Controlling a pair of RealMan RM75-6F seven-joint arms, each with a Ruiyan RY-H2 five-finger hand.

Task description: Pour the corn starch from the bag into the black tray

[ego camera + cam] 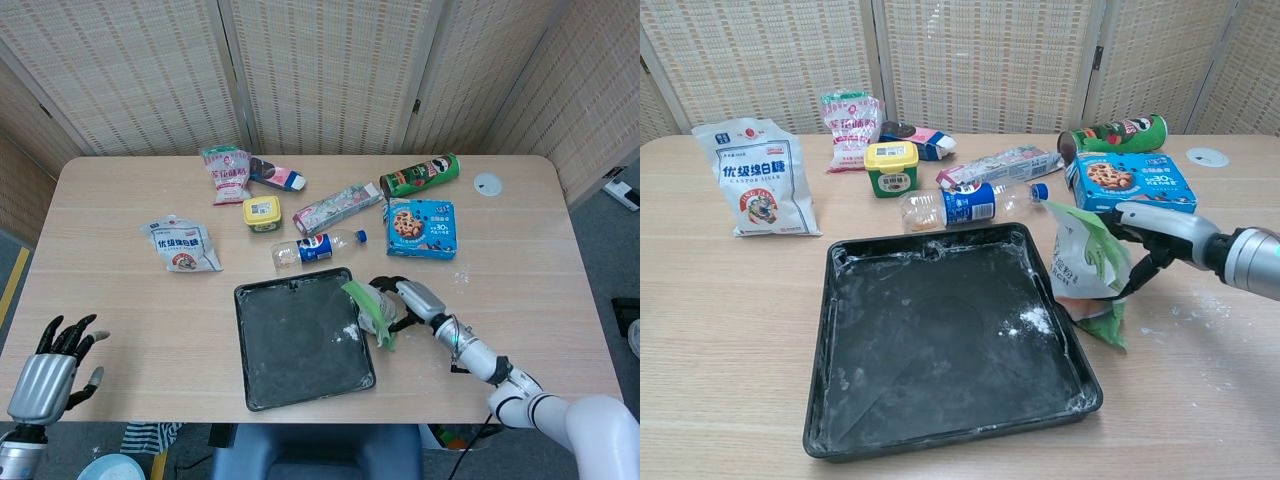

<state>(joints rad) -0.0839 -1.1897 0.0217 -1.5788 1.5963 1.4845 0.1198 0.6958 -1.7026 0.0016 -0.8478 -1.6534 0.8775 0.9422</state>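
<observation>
Corn starch bag [1085, 272] sits at right rim of black tray [940, 345], being let go by your right hand [1145, 228]. Your left hand [52, 370] hovers over desk [120, 310], fingers spread, holding nothing.

Right hand [408, 300] is letting go of green-white starch bag [372, 312] at right edge of black tray [300, 340], bag tilted w/ top over tray rim. White powder patch in tray near bag. Left hand [50, 365] at lower-left above tabletop [120, 310], fingers spread, holding nothing. Bottle [318, 248] lies just behind tray.
</observation>
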